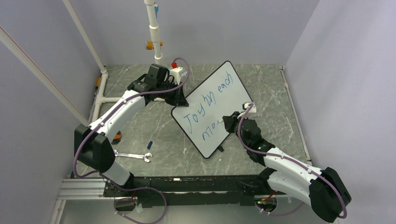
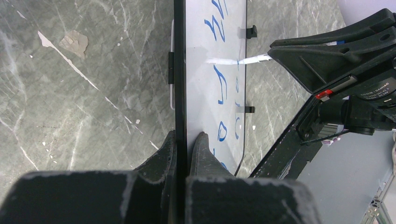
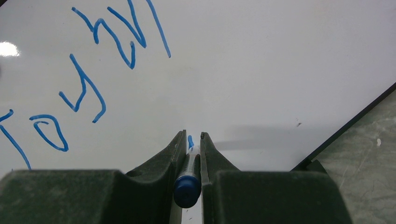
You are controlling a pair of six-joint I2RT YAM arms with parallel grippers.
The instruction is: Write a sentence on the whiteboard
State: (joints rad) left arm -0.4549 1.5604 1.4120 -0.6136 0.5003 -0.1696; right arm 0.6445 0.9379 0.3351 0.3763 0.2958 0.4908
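The whiteboard (image 1: 219, 100) stands tilted on the table, held up on its edge. My left gripper (image 1: 176, 97) is shut on its left rim; in the left wrist view the fingers (image 2: 201, 151) pinch the black rim of the whiteboard (image 2: 212, 51) between them. The sentence (image 1: 205, 105) in blue reads "Joy in each", with the start of a second line below. My right gripper (image 1: 229, 124) is shut on a blue marker (image 3: 188, 179), whose tip meets the whiteboard (image 3: 261, 70) below the writing (image 3: 88, 88). The marker tip also shows in the left wrist view (image 2: 254, 59).
A silver wrench (image 1: 134, 155) and a small blue cap (image 1: 149, 143) lie on the marble table near the left arm. A white pipe post (image 1: 154, 32) stands at the back. A scrap of tape (image 2: 74, 41) is stuck on the table.
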